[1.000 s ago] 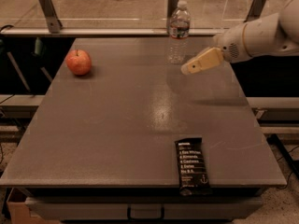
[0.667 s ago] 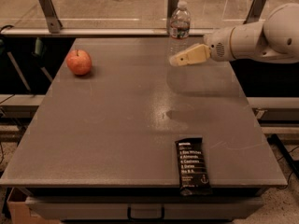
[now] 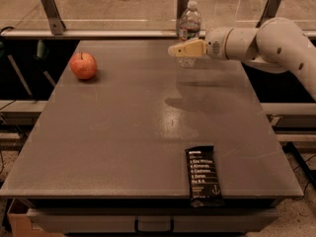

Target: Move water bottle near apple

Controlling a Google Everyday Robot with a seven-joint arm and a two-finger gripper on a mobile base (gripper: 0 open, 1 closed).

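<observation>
Far table (image 3: 123,147) edge: tool (image 3: 174,50) before water bottle (image 3: 189,21).

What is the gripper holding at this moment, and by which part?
It cannot be told. The gripper overlaps the lower body of the water bottle at the far edge of the table, but whether it grips the bottle does not show.

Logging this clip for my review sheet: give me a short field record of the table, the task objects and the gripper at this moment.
water bottle: upright, far edge of table, right of centre
apple: far left of table, well apart from the water bottle
gripper: in front of the water bottle's lower part, pointing left; contact unclear
snack bar: dark wrapper, flat at near edge
table: grey top
task status: water bottle not yet near apple
</observation>
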